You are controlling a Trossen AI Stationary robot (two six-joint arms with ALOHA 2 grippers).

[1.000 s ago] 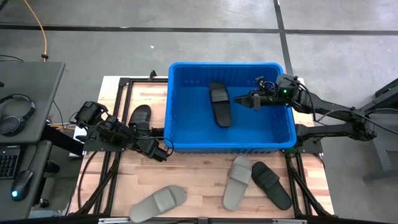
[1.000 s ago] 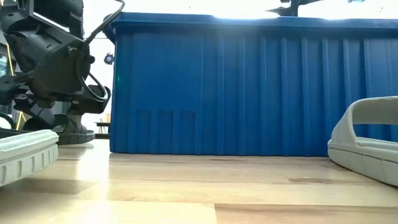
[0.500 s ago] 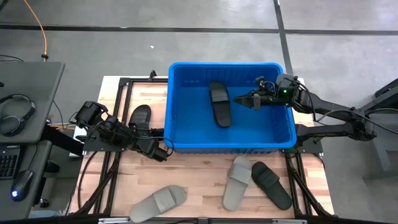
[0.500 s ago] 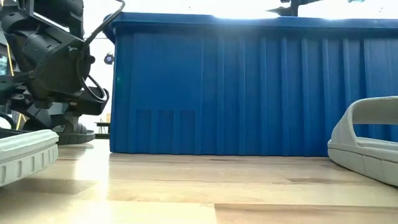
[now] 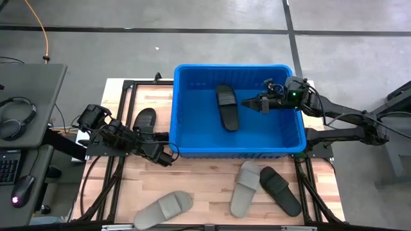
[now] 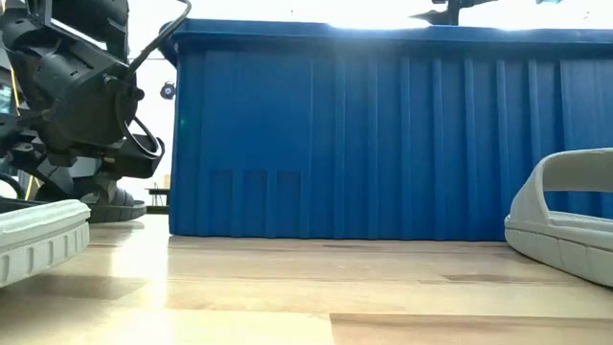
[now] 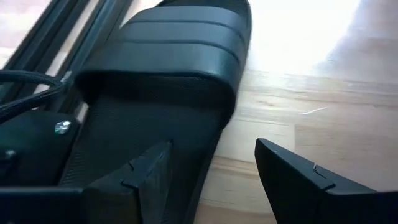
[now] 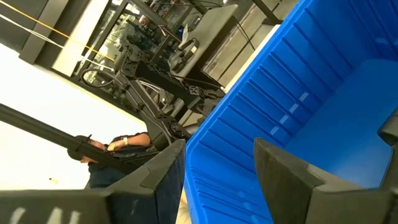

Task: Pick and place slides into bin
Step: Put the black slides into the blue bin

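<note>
The blue bin [image 5: 239, 149] stands at the table's far middle, and one black slide [image 5: 226, 106] lies flat inside it. My right gripper [image 5: 247, 102] hovers open and empty over the bin's right half, its fingers [image 8: 283, 171] facing the bin's ribbed inner wall [image 8: 273, 93]. My left gripper [image 5: 140, 133] is open and low at the heel end of a black slide [image 7: 168, 74] that lies on the table left of the bin. One finger [image 7: 146, 171] is over its footbed, the other [image 7: 292, 174] over bare wood.
Near the front edge lie a grey slide [image 5: 164, 208], another grey slide [image 5: 245, 188] and a black slide [image 5: 280, 190]. The dark table frame rail [image 7: 37, 68] runs beside the left slide. A desk with headphones [image 5: 16, 115] stands left of the table. A person [image 8: 118, 149] shows beyond it.
</note>
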